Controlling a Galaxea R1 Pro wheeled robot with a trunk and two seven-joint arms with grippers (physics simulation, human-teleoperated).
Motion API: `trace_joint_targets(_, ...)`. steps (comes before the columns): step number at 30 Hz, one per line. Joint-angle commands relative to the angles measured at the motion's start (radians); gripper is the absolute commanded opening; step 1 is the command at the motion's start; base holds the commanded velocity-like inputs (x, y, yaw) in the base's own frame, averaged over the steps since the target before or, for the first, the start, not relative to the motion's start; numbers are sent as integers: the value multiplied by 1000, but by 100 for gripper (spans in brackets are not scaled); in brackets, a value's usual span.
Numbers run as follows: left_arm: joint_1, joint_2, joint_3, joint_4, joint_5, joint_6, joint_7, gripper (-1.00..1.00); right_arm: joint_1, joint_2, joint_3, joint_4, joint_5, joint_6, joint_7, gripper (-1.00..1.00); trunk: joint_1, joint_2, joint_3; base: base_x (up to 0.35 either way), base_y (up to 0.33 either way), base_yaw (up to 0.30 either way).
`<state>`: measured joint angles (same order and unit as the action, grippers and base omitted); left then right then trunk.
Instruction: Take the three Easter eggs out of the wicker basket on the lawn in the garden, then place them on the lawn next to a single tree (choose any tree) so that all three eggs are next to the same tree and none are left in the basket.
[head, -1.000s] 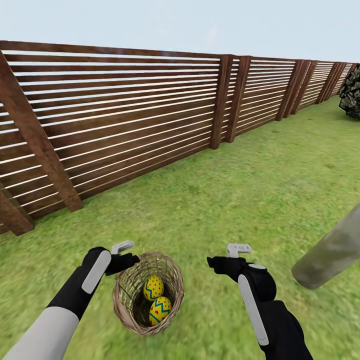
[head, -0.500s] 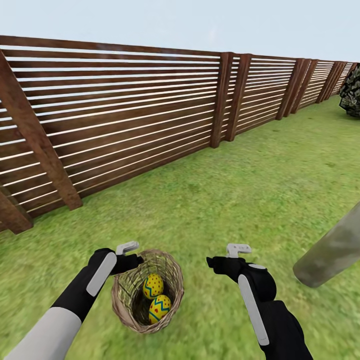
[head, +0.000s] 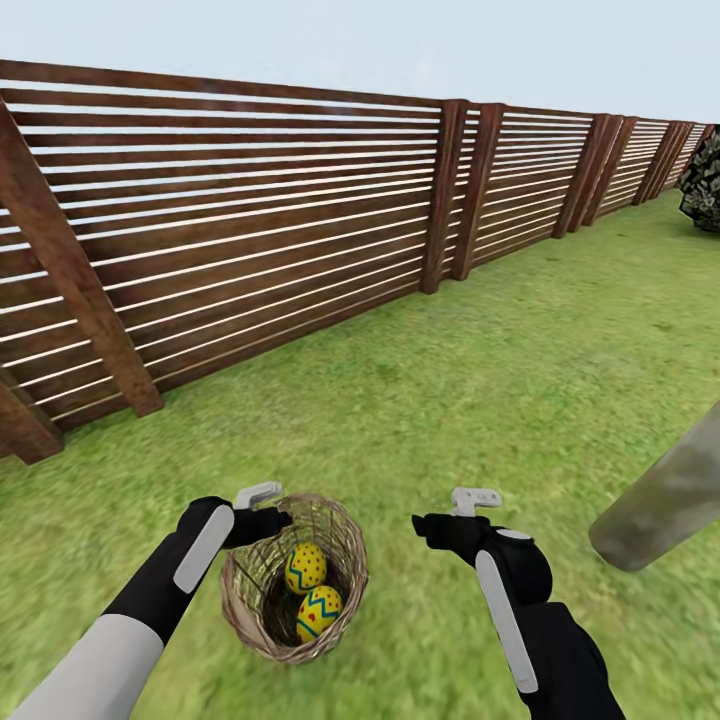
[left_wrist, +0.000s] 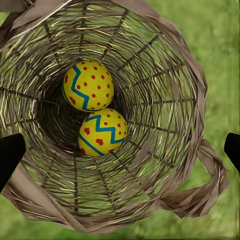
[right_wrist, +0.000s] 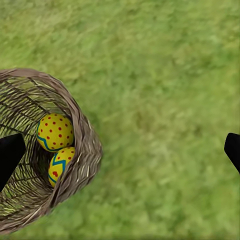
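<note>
Eggs come first: we count two Easter eggs (head: 305, 568) (head: 319, 612) touching each other at the bottom of the wicker basket (head: 345, 590), which sits on the lawn (head: 480, 380). Our left gripper (head: 268, 508) hangs over the basket's rim with its fingers spread wide, holding nothing. Our right gripper (head: 452, 512) hovers over bare grass just beside the basket, also wide open and empty. A pale mottled tree (head: 665, 505) trunk leans in on the right, and the slatted fence (head: 250, 230) runs behind.
</note>
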<state>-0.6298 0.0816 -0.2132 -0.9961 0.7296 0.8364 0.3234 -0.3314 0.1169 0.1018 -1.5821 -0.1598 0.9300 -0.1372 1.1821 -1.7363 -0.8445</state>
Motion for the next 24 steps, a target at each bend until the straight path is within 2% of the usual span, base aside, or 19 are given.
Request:
trace_joint_targets(1,-1,1,-4,-1,9,1,-1,100,0,0,0,-1,-11,3,-10,100,4,-8,-4,0,0,0)
trace_joint_targets(7,-1,1,-6,-1,6,1,-34,100,1,0,0,-1,-10,3,-10,100,27,-50,-23,0,0,0)
trace_joint_targets(13,-1,0,-6,1,4,-12,-39,100,2,0,-1,-1,-11,3,-10,100,50,-92,-42,0,0,0)
trace_joint_targets(24,-2,-11,-6,63,4,-29,-40,100,2,0,-6,-1,-14,4,-9,100,92,-169,-76,0,0,0)
